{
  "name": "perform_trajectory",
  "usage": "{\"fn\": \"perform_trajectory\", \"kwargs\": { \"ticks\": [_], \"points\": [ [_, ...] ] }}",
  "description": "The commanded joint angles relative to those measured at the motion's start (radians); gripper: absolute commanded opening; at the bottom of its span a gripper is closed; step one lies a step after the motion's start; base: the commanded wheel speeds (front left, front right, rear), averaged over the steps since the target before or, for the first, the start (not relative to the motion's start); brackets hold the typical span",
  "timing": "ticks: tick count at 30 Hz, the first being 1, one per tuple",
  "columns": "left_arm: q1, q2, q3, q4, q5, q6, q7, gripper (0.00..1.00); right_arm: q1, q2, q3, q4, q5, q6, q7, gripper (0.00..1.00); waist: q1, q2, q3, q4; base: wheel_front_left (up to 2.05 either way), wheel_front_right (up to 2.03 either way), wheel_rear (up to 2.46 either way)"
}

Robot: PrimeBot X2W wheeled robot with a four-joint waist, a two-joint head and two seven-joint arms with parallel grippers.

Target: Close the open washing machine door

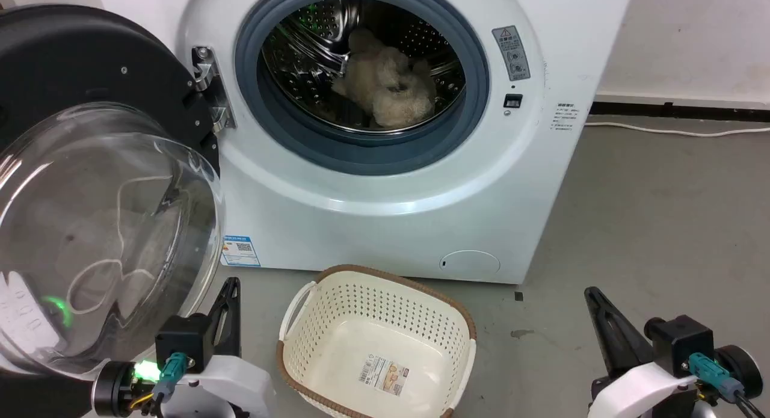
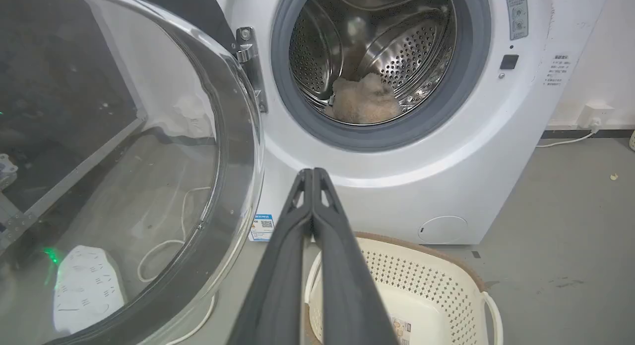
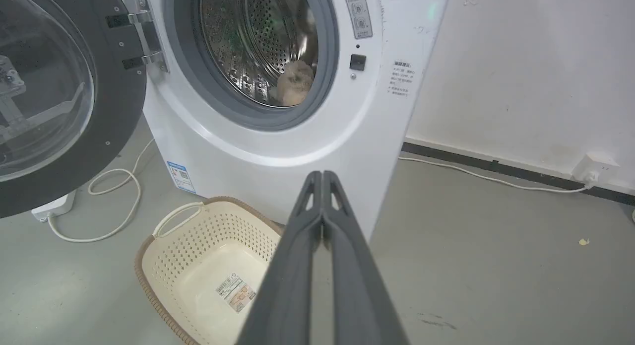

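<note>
The white washing machine (image 1: pixel 385 225) stands ahead with its steel drum exposed and a beige fluffy item (image 1: pixel 391 87) inside. Its washing machine door (image 1: pixel 96 225), black-framed with a bulging clear glass bowl, hangs wide open on the left from a metal hinge (image 1: pixel 207 87). My left gripper (image 1: pixel 231 284) is shut at the lower left, just right of the door's glass and apart from it. At the lower right my right gripper (image 1: pixel 592 293) is shut, holding nothing. The door (image 2: pixel 124 161) looms left of the left gripper (image 2: pixel 313 172). In the right wrist view the door (image 3: pixel 64 102) lies far left of the right gripper (image 3: pixel 322 174).
A cream perforated laundry basket (image 1: pixel 301 322) with a brown rim sits on the grey floor in front of the machine, between my grippers. A white power strip (image 3: pixel 52 206) and cable (image 3: pixel 114 196) lie under the door. Another cable (image 3: pixel 496 178) runs along the wall at right.
</note>
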Motion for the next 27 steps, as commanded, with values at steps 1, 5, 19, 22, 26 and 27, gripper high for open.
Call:
{"fn": "perform_trajectory", "kwargs": {
  "ticks": [1, 5, 19, 22, 26, 27],
  "points": [
    [0.014, -0.001, 0.002, -0.004, 0.002, 0.003, 0.0, 0.0, -0.014, 0.004, 0.0, -0.004, -0.007, 0.001, 0.0, 0.0, 0.0, -0.0001, 0.0, 0.0, 0.0, 0.0, 0.0],
    [0.014, -0.001, 0.002, -0.004, 0.002, 0.003, 0.0, 0.0, -0.014, 0.004, 0.0, -0.004, -0.007, 0.001, 0.0, 0.0, 0.0, -0.0001, 0.0, 0.0, 0.0, 0.0, 0.0],
    [0.014, -0.001, 0.002, -0.004, 0.002, 0.003, 0.0, 0.0, -0.014, 0.004, 0.0, -0.004, -0.007, 0.001, 0.0, 0.0, 0.0, -0.0001, 0.0, 0.0, 0.0, 0.0, 0.0],
    [0.014, -0.001, 0.002, -0.004, 0.002, 0.003, 0.0, 0.0, -0.014, 0.004, 0.0, -0.004, -0.007, 0.001, 0.0, 0.0, 0.0, -0.0001, 0.0, 0.0, 0.0, 0.0, 0.0],
    [0.014, -0.001, 0.002, -0.004, 0.002, 0.003, 0.0, 0.0, -0.014, 0.004, 0.0, -0.004, -0.007, 0.001, 0.0, 0.0, 0.0, -0.0001, 0.0, 0.0, 0.0, 0.0, 0.0],
    [0.014, -0.001, 0.002, -0.004, 0.002, 0.003, 0.0, 0.0, -0.014, 0.004, 0.0, -0.004, -0.007, 0.001, 0.0, 0.0, 0.0, -0.0001, 0.0, 0.0, 0.0, 0.0, 0.0]
  ]
}}
